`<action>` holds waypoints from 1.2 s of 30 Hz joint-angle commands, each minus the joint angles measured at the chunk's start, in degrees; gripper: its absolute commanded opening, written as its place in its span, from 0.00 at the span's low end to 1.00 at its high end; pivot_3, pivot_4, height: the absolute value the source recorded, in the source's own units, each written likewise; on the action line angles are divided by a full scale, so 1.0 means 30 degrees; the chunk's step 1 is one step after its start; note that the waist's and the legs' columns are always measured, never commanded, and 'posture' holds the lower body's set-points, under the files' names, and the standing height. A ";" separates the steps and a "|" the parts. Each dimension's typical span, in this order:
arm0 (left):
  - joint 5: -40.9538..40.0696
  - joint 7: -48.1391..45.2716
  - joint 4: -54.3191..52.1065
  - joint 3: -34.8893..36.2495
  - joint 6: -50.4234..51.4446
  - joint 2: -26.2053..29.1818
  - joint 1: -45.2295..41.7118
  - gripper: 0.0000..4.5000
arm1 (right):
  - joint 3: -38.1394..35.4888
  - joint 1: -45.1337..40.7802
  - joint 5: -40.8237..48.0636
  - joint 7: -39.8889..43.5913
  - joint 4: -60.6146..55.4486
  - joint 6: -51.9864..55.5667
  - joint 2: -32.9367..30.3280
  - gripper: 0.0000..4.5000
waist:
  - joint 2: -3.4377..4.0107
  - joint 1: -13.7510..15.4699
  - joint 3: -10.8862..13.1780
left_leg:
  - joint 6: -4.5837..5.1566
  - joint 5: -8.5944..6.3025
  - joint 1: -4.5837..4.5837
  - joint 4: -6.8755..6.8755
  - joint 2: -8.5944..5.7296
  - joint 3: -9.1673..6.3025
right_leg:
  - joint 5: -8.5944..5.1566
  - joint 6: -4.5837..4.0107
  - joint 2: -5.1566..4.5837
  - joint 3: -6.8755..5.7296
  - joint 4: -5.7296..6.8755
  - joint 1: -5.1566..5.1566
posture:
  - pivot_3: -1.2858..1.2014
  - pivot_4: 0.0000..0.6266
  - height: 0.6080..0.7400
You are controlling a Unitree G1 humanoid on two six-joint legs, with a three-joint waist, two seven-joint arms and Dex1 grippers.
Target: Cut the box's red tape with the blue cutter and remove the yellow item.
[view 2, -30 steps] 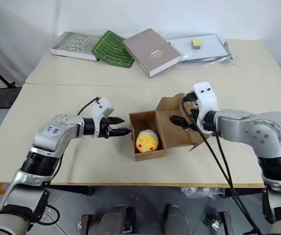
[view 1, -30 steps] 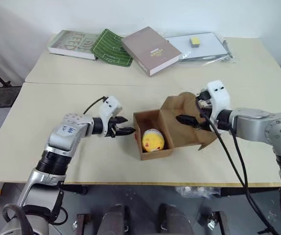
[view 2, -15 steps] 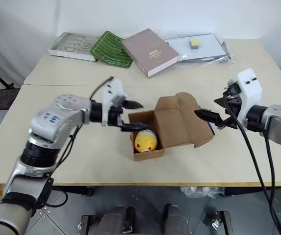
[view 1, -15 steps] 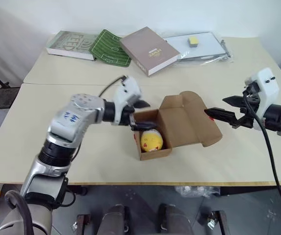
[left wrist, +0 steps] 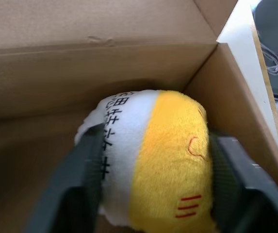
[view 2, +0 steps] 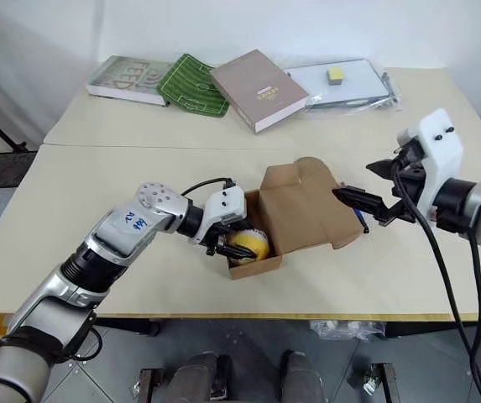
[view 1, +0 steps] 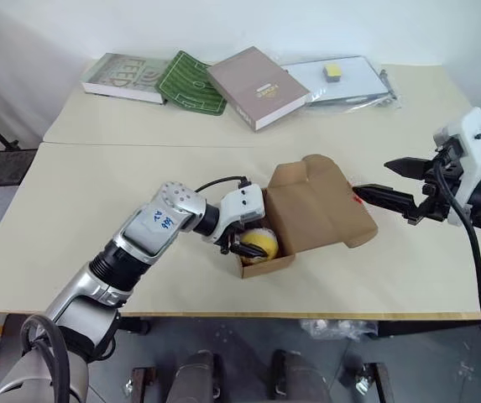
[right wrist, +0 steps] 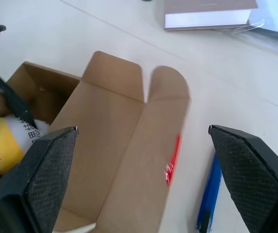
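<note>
1. Head views: the box (view 1: 307,214) sits near the front middle of the counter (view 1: 139,180), its flap lid thrown open to the right. The left pincer (view 1: 242,243) reaches into the box from the left, its black fingers set on either side of the yellow item (view 1: 261,243), which lies in the near part of the box.
2. The right pincer (view 1: 391,183) hangs above the counter to the right of the box, apart from it, fingers spread wide and holding nothing.
3. Along the far edge lie a grey-green book (view 1: 124,76), a green board printed like a football pitch (view 1: 191,81), a brownish-grey book (view 1: 257,86) and a clear plastic sleeve (view 1: 345,81) with a pale yellow block (view 1: 334,70) on it. All are well away from the box and the arms.
4. Left wrist view: both dark fingers (left wrist: 83,179) press against the yellow item, one on its white labelled side, one on its yellow side, with cardboard walls close around.
5. Right wrist view: the open lid shows the red tape (right wrist: 173,158) at its edge, and the blue cutter (right wrist: 209,194) lies on the counter just beside that lid, on its right.
</note>
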 commanded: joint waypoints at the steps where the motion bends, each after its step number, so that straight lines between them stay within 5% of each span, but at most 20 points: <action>1: 0.0108 -0.0048 -0.0154 0.0502 -0.0081 -0.0096 -0.0225 0.34 | -0.0832 0.0081 0.0095 -0.0076 -0.0610 -0.0008 0.0065 1.00 | 0.0000 -0.0001 0.0000 | 0.0000 0.0000 0.0000 0.0000 0.0000 0.0000 | 0.0000 0.0000 0.0000 0.0000 0.0001 -0.0001 | 0.52 0.24 1.00; 5: -0.0387 -0.0193 -0.0435 0.1287 -0.0095 -0.0223 -0.0282 0.10 | -0.0909 0.0222 0.0186 0.0192 -0.0676 -0.0091 0.0063 1.00 | -0.0001 -0.0001 0.0000 | 0.0000 0.0000 -0.0003 0.0006 0.0002 0.0000 | 0.0000 0.0000 -0.0001 0.0001 0.0004 -0.0001 | 0.52 0.24 1.00; 8: -0.0622 -0.0101 -0.0827 0.1909 0.0006 -0.0226 -0.0327 0.00 | -0.0998 0.0371 0.0154 0.0336 -0.0715 -0.0111 -0.0022 1.00 | -0.0001 0.0001 0.0000 | 0.0000 0.0000 -0.0005 0.0010 0.0002 -0.0002 | 0.0000 0.0000 0.0000 -0.0001 0.0007 -0.0001 | 0.52 0.24 1.00; 17: -0.2048 0.2169 -0.1413 0.5885 0.0116 -0.1446 -0.0673 0.00 | -0.0768 0.0221 0.0142 0.0767 -0.0640 -0.0328 0.0123 1.00 | -0.0001 0.0000 0.0001 | 0.0003 -0.0002 -0.0019 0.0050 0.0009 -0.0014 | 0.0000 0.0000 -0.0001 -0.0005 0.0027 -0.0002 | 0.52 0.24 1.00; 22: -0.1596 0.6373 -0.1982 0.9099 -0.0183 -0.1990 -0.0093 0.00 | -0.0058 -0.0631 0.0063 0.2071 -0.0641 -0.1570 0.0844 1.00 | -0.0001 -0.0019 0.0001 | 0.0003 -0.0002 -0.0021 0.0076 0.0016 -0.0020 | 0.0001 0.0000 0.0000 -0.0006 0.0048 0.0000 | 0.52 0.24 1.00; 36: 0.0669 1.1969 -0.4918 1.2319 0.4200 0.2042 0.6373 0.00 | 0.3064 -0.2455 -0.4724 1.0479 0.3172 -1.0774 0.4593 1.00 | -0.0008 -0.0034 0.0001 | -0.0001 -0.0008 0.0010 0.0091 0.0025 -0.0005 | 0.0001 0.0001 0.0003 0.0011 0.0074 0.0011 | 0.52 0.24 1.00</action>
